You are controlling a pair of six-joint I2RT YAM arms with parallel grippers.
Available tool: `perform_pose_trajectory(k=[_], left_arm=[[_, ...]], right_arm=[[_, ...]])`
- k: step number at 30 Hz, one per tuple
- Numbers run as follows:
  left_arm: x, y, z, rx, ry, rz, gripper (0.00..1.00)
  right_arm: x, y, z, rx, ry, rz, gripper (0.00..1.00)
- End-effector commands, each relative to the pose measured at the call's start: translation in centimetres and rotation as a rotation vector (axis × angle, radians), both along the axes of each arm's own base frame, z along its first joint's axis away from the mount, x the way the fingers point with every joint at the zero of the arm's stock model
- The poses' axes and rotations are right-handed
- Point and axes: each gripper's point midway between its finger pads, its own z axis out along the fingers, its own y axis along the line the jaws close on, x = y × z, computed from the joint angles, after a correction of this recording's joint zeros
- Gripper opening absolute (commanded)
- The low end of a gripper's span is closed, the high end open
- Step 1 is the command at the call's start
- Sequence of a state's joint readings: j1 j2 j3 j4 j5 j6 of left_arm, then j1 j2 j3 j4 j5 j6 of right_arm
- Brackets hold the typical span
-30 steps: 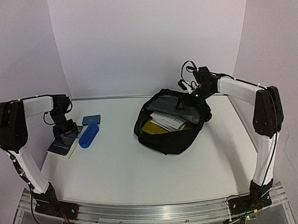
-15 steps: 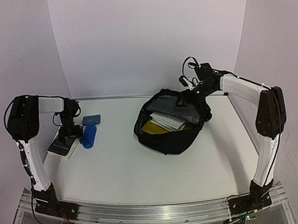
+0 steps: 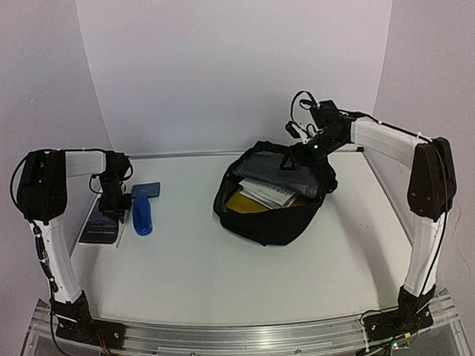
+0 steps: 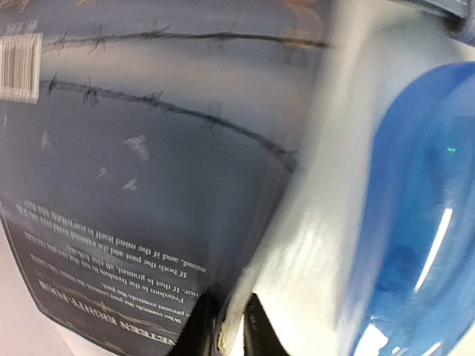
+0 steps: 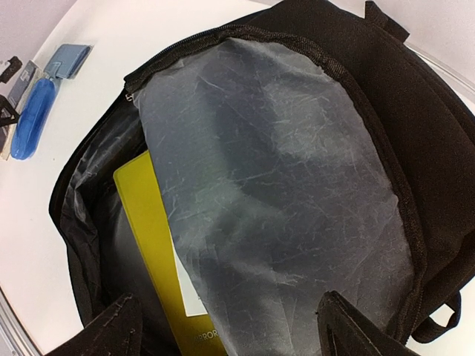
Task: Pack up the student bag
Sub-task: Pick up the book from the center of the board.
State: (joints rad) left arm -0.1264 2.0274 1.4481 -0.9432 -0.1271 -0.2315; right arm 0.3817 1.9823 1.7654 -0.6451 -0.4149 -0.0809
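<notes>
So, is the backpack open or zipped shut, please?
Open: the student bag gapes at its mouth, showing grey lining and a yellow book inside.

— How does the left arm (image 3: 71, 164) sit?
— Elbow high at the nine o'clock edge, wrist bent down. The left gripper (image 3: 111, 207) points at the tabletop, jaws nipped nearly together on a book (image 4: 148, 163) edge.
— And the right arm (image 3: 383, 138)?
— Elbow up at three o'clock, forearm reaching toward ten. The right gripper (image 5: 234, 334) angles down, fingers spread wide, gripping nothing.

Black student bag (image 3: 273, 222), unzipped, lying open
</notes>
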Motion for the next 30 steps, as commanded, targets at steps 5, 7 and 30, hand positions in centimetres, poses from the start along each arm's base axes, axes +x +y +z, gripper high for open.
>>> perform_pose_trajectory(k=[5, 7, 30], left_arm=[[-1.5, -9.1, 0.1, -0.264, 0.04, -0.083, 0.0], [-2.0, -11.2, 0.7, -0.32, 0.049, -0.09, 0.0], [-0.6, -16.3, 17.0, -0.61, -0.206, 0.028, 0.0]], right_arm=[[0.5, 0.3, 3.9, 0.037, -0.077, 0.016, 0.8], [0.6, 0.4, 3.9, 0.042, -0.074, 0.018, 0.79], [-3.6, 6.6, 6.0, 0.256, 0.018, 0.226, 0.98]])
